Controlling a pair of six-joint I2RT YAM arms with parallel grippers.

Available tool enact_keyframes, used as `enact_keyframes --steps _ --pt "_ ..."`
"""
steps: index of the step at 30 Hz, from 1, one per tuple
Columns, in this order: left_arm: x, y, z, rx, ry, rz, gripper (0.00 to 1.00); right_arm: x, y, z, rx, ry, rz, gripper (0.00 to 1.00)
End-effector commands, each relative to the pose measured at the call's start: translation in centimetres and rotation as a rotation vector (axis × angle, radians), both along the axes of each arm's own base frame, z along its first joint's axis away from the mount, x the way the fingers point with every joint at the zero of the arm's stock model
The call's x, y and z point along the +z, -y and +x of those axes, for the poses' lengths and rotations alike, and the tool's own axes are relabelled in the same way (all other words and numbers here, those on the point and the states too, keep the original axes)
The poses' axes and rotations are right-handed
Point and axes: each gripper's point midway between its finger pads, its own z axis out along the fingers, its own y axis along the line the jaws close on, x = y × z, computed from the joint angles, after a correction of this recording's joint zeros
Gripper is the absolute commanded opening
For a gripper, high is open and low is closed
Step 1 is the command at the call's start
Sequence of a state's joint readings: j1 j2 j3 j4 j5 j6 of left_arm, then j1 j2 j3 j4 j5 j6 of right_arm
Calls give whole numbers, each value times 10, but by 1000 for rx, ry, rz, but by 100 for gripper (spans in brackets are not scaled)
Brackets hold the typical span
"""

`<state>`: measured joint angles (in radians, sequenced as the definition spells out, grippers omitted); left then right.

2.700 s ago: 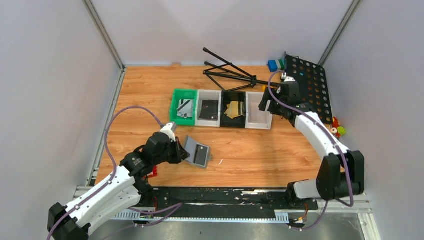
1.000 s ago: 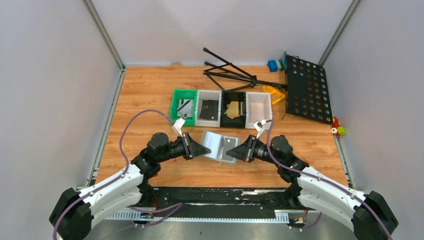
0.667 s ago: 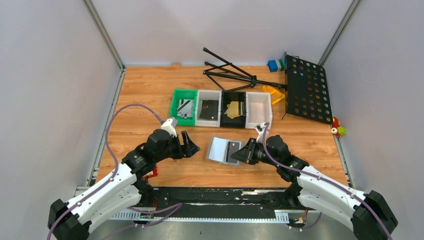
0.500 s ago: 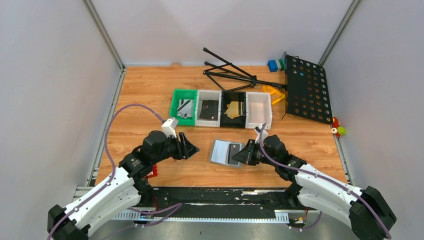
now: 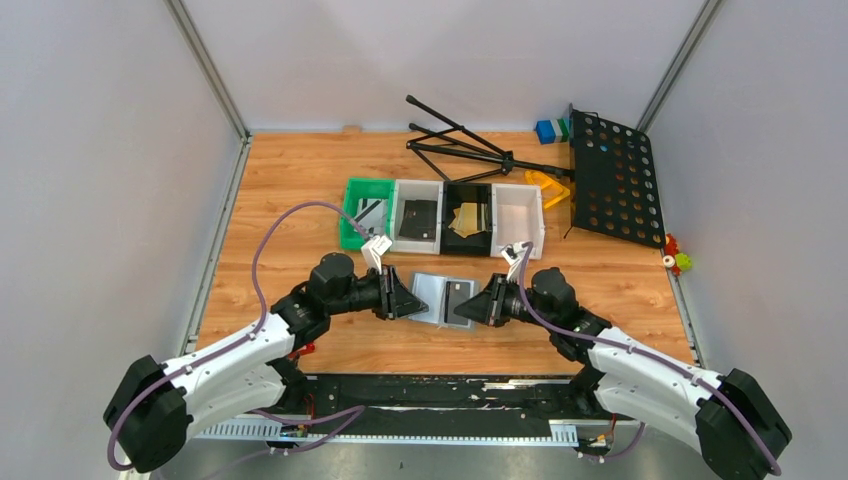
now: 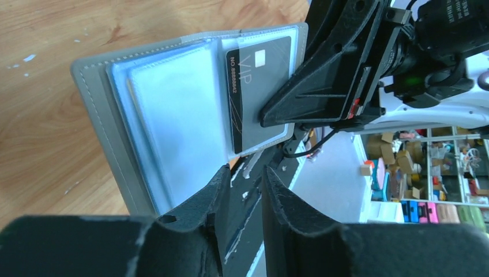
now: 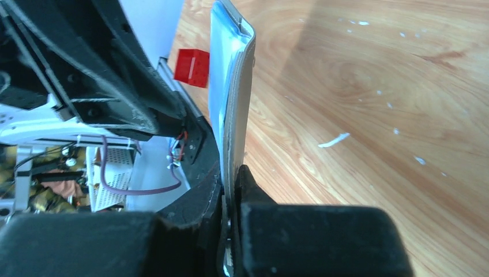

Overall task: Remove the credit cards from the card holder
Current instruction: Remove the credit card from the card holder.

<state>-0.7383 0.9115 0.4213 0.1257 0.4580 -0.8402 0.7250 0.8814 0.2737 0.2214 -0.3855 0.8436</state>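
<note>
The left end effector point(image 6: 245, 175) has swung in from the side to the left edge of the flat grey folding card holder point(image 6: 95, 98), jaws slightly apart, gripping nothing visible. The right end effector point(image 7: 232, 183) stays clamped on the opposite edge, keeping it open over the wooden bench point(image 5: 300, 180). A black VIP credit card point(image 6: 259, 86) sits in the sleeve nearest that clamp, so a pull looks imminent. Room between the tools is tight; the row of green, white and black trays point(image 5: 518, 252) lies just beyond.

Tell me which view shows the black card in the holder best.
Left wrist: the black card faces the lens inside the card holder, its VIP lettering readable. Top external shows it only as a small dark patch. Right wrist sees the holder edge-on, card hidden.
</note>
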Motion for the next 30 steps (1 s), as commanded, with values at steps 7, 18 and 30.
enact_keyframes --steps 7,18,30 --pt "27 10 -6 -48 26 -127 26 46 -15 -11 100 93 205 0" --pt "26 23 -15 -105 -66 -221 31 66 -20 -19 152 111 323 0" --pt "37 25 -16 -98 -74 -307 30 84 -26 -31 233 119 446 0"
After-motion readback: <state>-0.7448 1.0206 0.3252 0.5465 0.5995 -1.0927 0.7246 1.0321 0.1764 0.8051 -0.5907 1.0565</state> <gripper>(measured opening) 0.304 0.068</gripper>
